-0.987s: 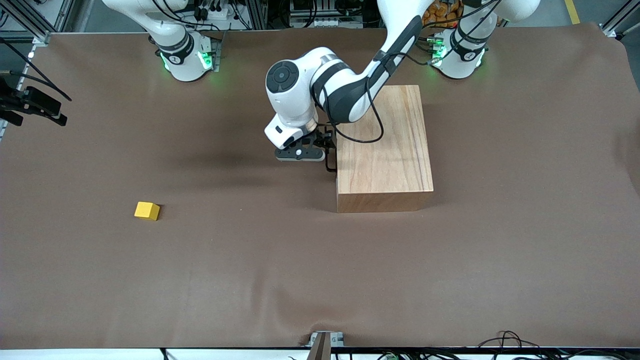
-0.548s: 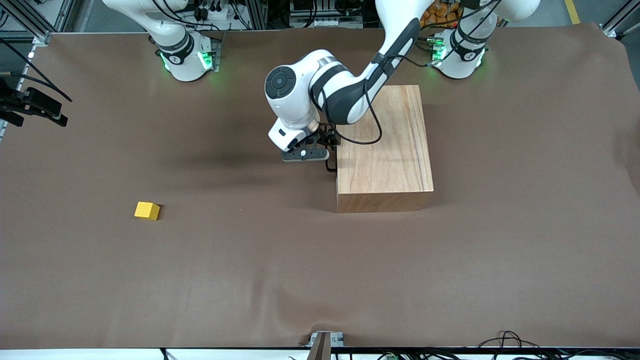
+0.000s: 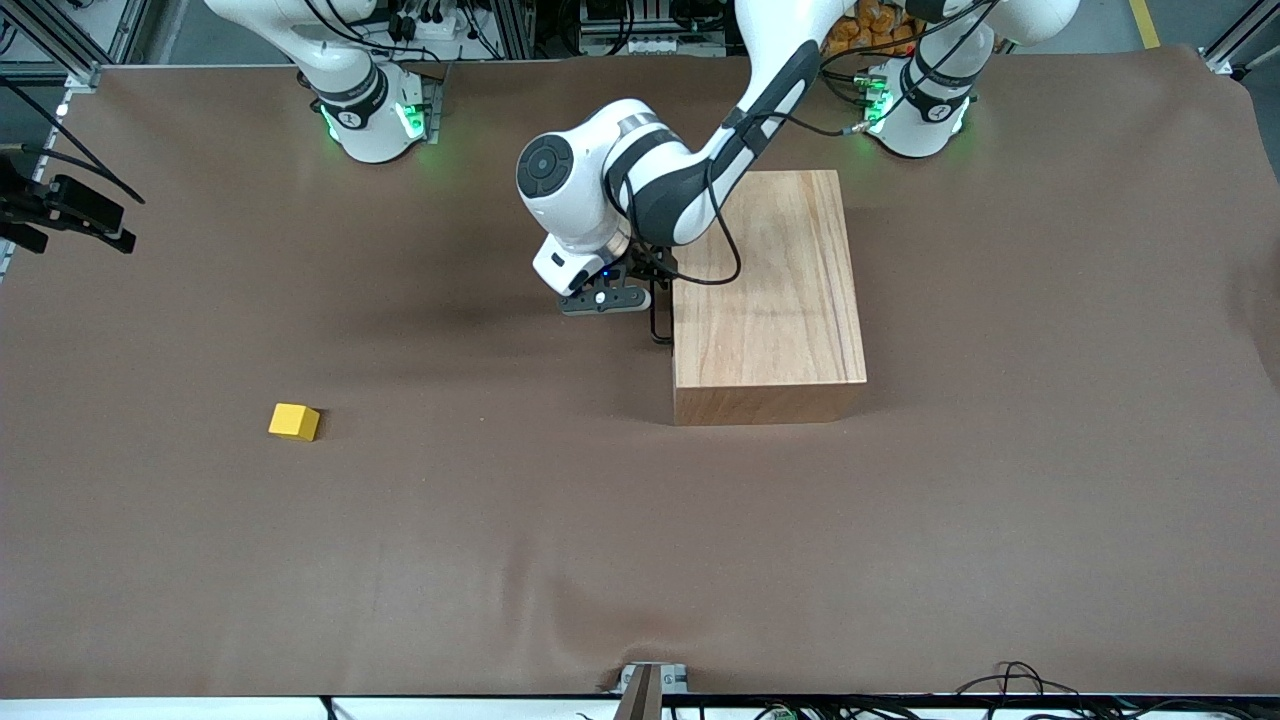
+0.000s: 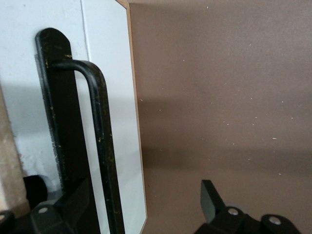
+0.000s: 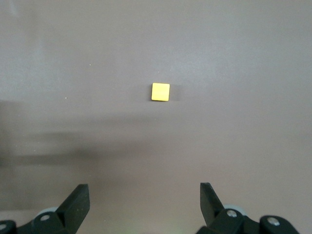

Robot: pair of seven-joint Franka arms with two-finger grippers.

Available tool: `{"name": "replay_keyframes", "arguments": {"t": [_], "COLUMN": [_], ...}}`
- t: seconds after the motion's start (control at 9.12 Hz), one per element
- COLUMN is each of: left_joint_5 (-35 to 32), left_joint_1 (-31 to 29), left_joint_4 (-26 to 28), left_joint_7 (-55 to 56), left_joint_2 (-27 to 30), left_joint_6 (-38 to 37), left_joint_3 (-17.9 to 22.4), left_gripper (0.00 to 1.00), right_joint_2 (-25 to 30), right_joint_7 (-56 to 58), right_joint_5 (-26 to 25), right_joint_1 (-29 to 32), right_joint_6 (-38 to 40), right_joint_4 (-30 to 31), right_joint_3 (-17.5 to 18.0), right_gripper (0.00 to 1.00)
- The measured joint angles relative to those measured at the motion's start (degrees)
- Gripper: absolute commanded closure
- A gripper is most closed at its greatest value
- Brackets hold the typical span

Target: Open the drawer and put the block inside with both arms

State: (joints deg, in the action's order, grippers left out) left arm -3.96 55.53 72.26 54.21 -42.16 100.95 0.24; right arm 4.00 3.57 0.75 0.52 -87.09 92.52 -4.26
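Observation:
The drawer is shut in the wooden box (image 3: 770, 290). Its white front panel (image 4: 117, 97) faces the right arm's end of the table and carries a black wire handle (image 3: 656, 325), also seen in the left wrist view (image 4: 100, 136). My left gripper (image 3: 650, 295) is open at the drawer front. In the left wrist view (image 4: 141, 204) the handle bar runs between its fingers, close to one finger (image 4: 73, 202). The yellow block (image 3: 294, 421) lies on the mat toward the right arm's end. My right gripper (image 5: 144, 204) is open and empty, high over the block (image 5: 160, 91), at the left edge of the front view.
A brown mat (image 3: 640, 520) covers the table, with wrinkles near its front edge. My black right gripper (image 3: 60, 210) sticks in at the right arm's end. The arms' green-lit bases (image 3: 370, 110) stand along the table edge farthest from the front camera.
My left wrist has shifted slightly along the drawer front toward the bases, staying at the handle. The box, drawer and block have not moved.

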Motion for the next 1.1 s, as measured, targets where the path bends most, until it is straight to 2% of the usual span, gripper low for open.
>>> {"name": "replay_keyframes", "arguments": {"t": [0.55, 1.1], "left_joint_5": [-0.05, -0.05], "left_joint_1": [0.61, 0.94], "left_joint_4": [-0.02, -0.28], "left_joint_7": [1.69, 4.88], "left_joint_2": [-1.75, -1.75], "left_joint_6": [3.73, 9.04], "left_joint_3": [-0.16, -2.00], "left_gripper": [0.00, 0.00], "right_joint_2": [-0.03, -0.44], "right_joint_7": [0.00, 0.00], "right_joint_5": [0.00, 0.00], "right_joint_1": [0.01, -0.04], "right_joint_6": [0.02, 0.02], "right_joint_4": [-0.59, -0.59], "right_joint_3": [-0.07, 0.05], "right_gripper": [0.00, 0.00]}}
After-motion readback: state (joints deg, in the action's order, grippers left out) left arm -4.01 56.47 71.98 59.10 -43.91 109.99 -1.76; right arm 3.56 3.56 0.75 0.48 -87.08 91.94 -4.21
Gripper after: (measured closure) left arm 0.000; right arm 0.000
